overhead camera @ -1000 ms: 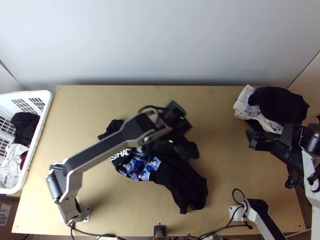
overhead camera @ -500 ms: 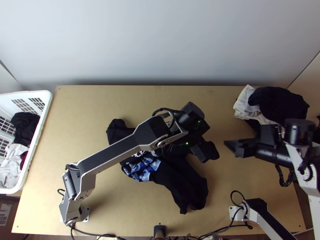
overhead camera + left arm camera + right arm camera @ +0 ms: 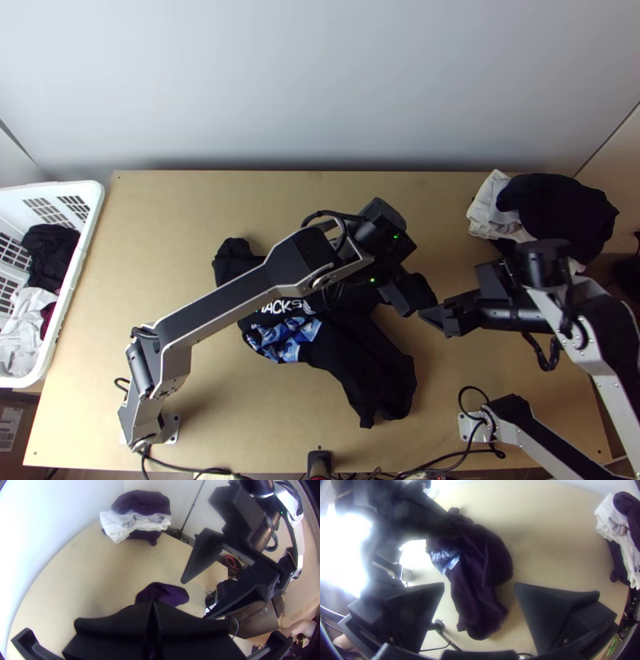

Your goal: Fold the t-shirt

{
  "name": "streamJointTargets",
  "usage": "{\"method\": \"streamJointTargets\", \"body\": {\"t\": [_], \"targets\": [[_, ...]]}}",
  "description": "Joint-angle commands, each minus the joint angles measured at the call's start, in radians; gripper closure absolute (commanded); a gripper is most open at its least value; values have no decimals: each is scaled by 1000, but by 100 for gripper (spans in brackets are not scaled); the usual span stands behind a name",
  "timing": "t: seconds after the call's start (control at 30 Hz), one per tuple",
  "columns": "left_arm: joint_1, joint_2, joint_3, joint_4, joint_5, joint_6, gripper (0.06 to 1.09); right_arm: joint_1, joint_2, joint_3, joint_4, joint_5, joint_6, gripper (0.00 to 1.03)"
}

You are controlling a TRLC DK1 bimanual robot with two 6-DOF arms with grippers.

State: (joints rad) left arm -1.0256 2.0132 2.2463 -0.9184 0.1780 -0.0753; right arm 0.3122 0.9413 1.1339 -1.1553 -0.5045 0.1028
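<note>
The black t-shirt (image 3: 364, 364), with white lettering and a blue patterned patch, lies bunched on the table. My left gripper (image 3: 406, 296) is over its right side, shut on dark cloth. In the left wrist view, a flap of the t-shirt (image 3: 163, 593) sticks out past my left gripper (image 3: 152, 605). Just right of it in the top view is my right gripper (image 3: 438, 318), open. In the right wrist view, the t-shirt (image 3: 476, 590) shows beyond the parted fingers of my right gripper (image 3: 479, 584), which hold nothing. The left arm hides part of the shirt.
A pile of white and black clothes (image 3: 512, 212) rests at the table's back right. At the left edge stands a white basket (image 3: 84, 264) with clothes inside. Bare wood (image 3: 192, 208) shows behind the left arm. Cables run along the near edge.
My left gripper moved right with the cloth, then stayed nearly still. The right gripper came left from the table's right side, up close to the left one. More of the lettering shows.
</note>
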Motion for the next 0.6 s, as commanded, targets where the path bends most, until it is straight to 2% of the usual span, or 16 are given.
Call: {"method": "streamJointTargets", "body": {"t": [0.0,0.2,0.23,0.3,0.37,0.47,0.5,0.57], "targets": [[-4,-2,2,-7,-8,-1,105,51,36,-37,88,50,-29,7],[-13,-2,2,-19,-8,-1,105,53,71,-48,184,119,-61,11],[-13,-2,2,-22,-9,0,105,54,79,-48,186,119,-71,20],[-11,-4,2,-27,-9,0,105,57,80,-48,200,121,-78,46],[-10,-5,2,-27,-12,0,105,59,80,-42,203,121,-80,61],[-2,-7,1,-28,-15,2,105,62,85,-33,203,124,-95,91],[2,-7,1,-28,-20,2,105,61,86,-28,203,124,-97,99],[10,-8,2,-28,-29,3,105,57,93,-13,200,127,-95,100]]}}
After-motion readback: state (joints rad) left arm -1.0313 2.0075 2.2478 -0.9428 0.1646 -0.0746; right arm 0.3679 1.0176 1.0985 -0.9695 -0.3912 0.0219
